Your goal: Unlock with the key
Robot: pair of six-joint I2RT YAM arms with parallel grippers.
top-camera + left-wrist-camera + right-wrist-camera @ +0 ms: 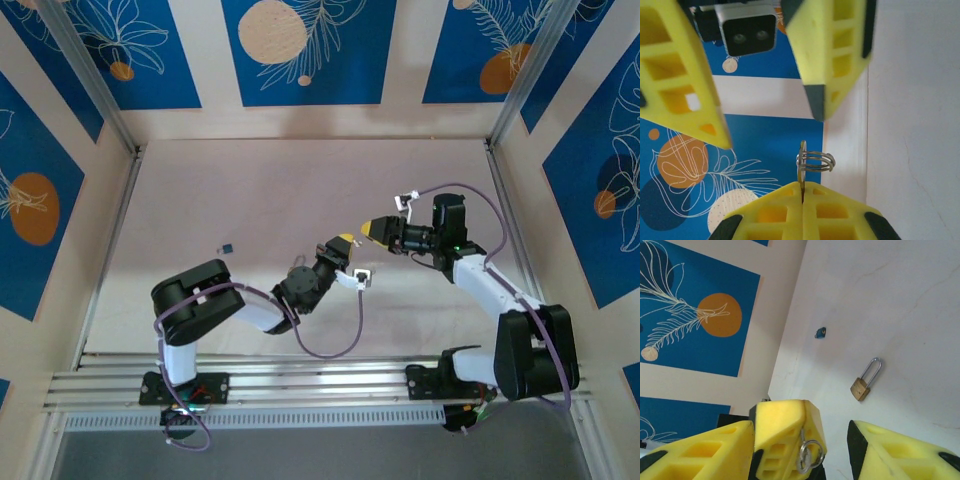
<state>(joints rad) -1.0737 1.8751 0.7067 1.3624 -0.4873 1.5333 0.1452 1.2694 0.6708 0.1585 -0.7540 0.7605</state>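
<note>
My left gripper (pixel 802 186) is shut on the key (pixel 802 167), which I see edge-on with its wire ring (pixel 816 161) sticking out past the yellow fingertips. In the top view the left gripper (pixel 345 242) meets the right gripper (pixel 372 230) tip to tip above the middle of the table. My right gripper (pixel 800 426) is open, with one finger on each side of the left gripper's tip and the ring (pixel 810 457), not touching the key. The brass padlock (pixel 865 383) lies flat on the table beyond them, with its long shackle closed.
A small blue object (pixel 227 245) lies on the table (pixel 250 190) to the left, also seen beyond the padlock as the blue object (pixel 820 332). Patterned blue walls and metal posts (pixel 520 70) enclose the table. A purple cable (pixel 335 350) loops beside the left arm.
</note>
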